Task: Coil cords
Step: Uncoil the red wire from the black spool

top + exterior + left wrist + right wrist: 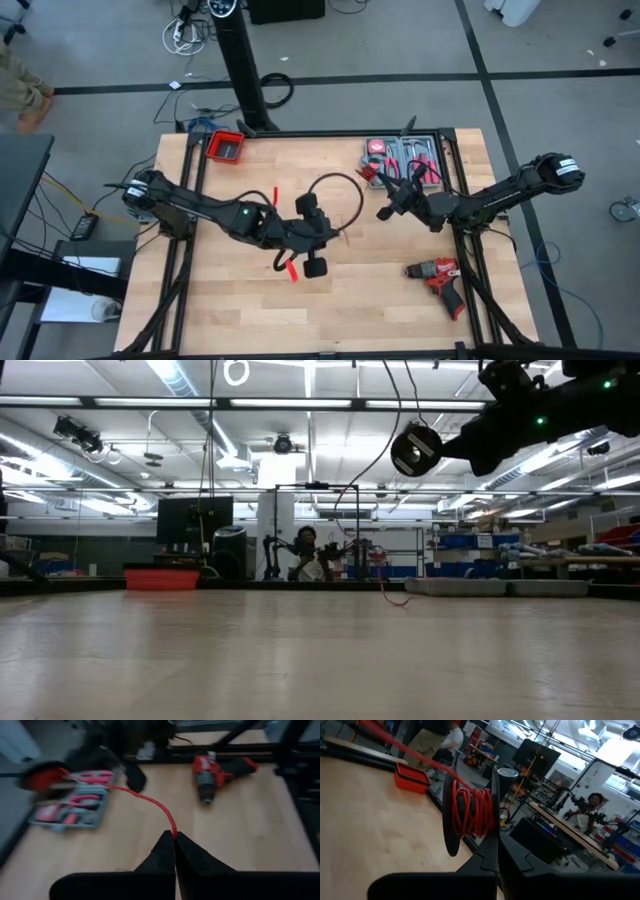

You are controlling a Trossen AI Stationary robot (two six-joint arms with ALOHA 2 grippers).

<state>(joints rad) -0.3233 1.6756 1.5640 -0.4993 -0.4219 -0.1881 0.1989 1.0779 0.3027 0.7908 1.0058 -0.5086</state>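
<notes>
Cords first: you have the thin red cord (335,195) strung between your two grippers above the middle of the table (250,300). Your left gripper (340,235) sits near table centre with its fingers pressed together on the red wire; in the left wrist view the wire (150,802) leaves the pinched tips and runs off toward the far side. Your right gripper (385,212) is at about two o'clock from centre, jaws also closed, clamped on a black spool (452,817) wound with red turns. Short red tags are attached to the left arm, near its gripper. A red cordless drill (440,275) lies at four o'clock, a grey tool case (400,155) with red-handled tools at one o'clock, and a red bin (226,146) at eleven o'clock by the table's far edge.
</notes>
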